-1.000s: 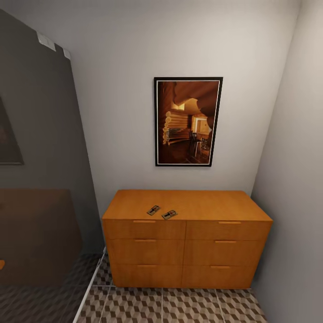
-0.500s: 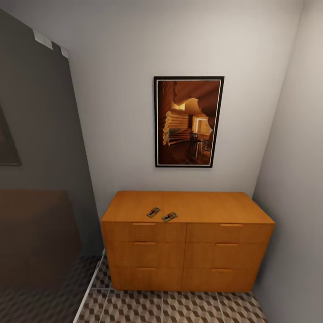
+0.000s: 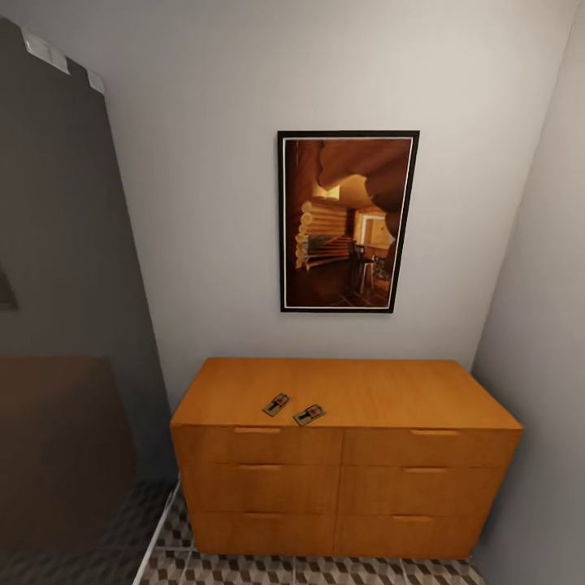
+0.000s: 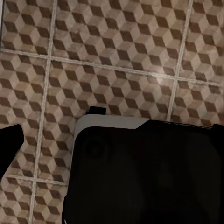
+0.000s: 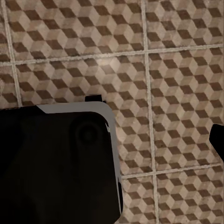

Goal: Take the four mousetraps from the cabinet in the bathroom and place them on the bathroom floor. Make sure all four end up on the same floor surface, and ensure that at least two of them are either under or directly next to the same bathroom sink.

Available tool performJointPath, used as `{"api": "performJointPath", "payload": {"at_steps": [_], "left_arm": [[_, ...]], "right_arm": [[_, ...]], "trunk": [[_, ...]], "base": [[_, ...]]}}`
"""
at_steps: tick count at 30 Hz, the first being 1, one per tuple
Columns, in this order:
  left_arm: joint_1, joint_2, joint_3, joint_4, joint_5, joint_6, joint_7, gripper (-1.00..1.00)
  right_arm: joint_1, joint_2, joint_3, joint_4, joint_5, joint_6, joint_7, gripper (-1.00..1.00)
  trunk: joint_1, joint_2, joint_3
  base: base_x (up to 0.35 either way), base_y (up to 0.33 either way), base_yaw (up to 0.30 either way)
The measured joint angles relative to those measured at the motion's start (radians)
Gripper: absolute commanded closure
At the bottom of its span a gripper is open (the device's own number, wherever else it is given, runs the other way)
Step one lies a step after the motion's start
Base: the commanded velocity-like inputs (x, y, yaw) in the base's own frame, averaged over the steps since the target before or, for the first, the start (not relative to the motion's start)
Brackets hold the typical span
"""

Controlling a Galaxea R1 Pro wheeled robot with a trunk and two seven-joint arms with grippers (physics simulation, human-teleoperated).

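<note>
Ahead of you, against the far wall under a framed picture [image 3: 348, 221], stands the cabinet [image 3: 345, 455], and two mousetraps [image 3: 293, 409] lie flat on its top near the front edge, over the left column of drawers. They sit just beside each other, apart, each turned at a slight angle. The other two traps are somewhere you cannot see from this spot.

Your hands are nowhere near them. Both wrist cameras look straight down at the bathroom floor [image 4: 116, 60], with the robot's dark base [image 5: 56, 163] below each arm. A dark tip shows at the edge of each wrist view, too little to go on, so you cannot tell whether either hand is open or closed.

By the look of it, you are at the approach stage, with two traps already taken from the cabinet and these two still to lift. Both lie far forward of and above where the hands hang.

Expect the traps to be light, stiff and thin, so they may skid on the smooth wooden surface if you push them sideways. Take one across the short width of its board, with fingers on the two long edges, coming from above. Stay off the wire parts, which give poor purchase. Because the board is so flat, the fingertips will probably need to reach almost to the cabinet top to catch the edges.
</note>
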State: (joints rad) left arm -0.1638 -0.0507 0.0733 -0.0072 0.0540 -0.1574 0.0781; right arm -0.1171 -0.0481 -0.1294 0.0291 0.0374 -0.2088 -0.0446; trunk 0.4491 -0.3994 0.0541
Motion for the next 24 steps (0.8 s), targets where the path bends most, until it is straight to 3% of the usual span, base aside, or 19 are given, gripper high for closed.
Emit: {"api": "performJointPath", "payload": {"at_steps": [9,24], "left_arm": [[0.0,-0.001,0.0,0.0,0.0,-0.001,0.0,-1.0],[0.0,0.0,0.003,0.0,0.003,-0.002,0.0,-1.0]], "right_arm": [[0.0,0.0,0.0,0.0,0.0,0.0,0.0,-1.0],[0.0,-0.001,-0.001,0.0,-0.001,0.0,-0.003,-1.0]], "trunk": [[0.0,0.0,0.0],[0.001,0.0,0.0]], "base": [[0.215,0.0,0.0],[0.027,0.0,0.0]]}}
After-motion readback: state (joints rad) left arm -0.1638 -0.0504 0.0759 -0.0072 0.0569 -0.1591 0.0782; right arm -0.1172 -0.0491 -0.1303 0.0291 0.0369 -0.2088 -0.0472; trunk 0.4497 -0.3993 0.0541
